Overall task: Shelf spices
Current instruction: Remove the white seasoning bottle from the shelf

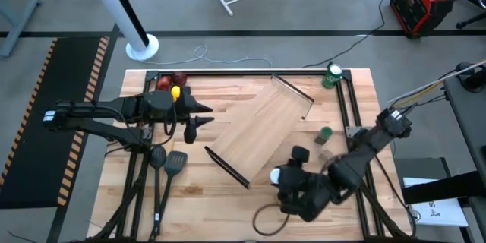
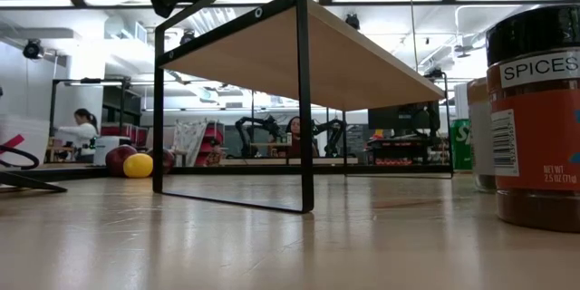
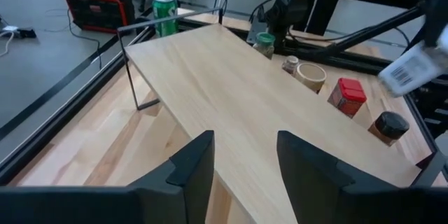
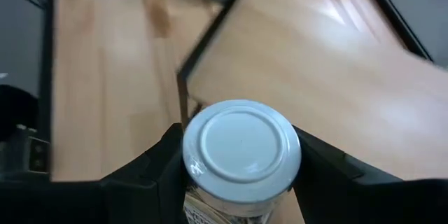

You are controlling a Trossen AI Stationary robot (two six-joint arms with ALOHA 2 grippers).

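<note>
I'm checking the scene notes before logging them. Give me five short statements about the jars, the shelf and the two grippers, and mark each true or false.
1. The right gripper is shut on the white-topped jar. True.
2. A jar already stands on top of the shelf. False: its top board is bare.
3. The left gripper holds the red-topped jar. False: its fingers are open and empty, hovering over the shelf's near end.
4. The black-topped jar stands on the table beside the shelf. True.
5. The green can lies on its side. False: it stands upright at the table's far corner.
</note>
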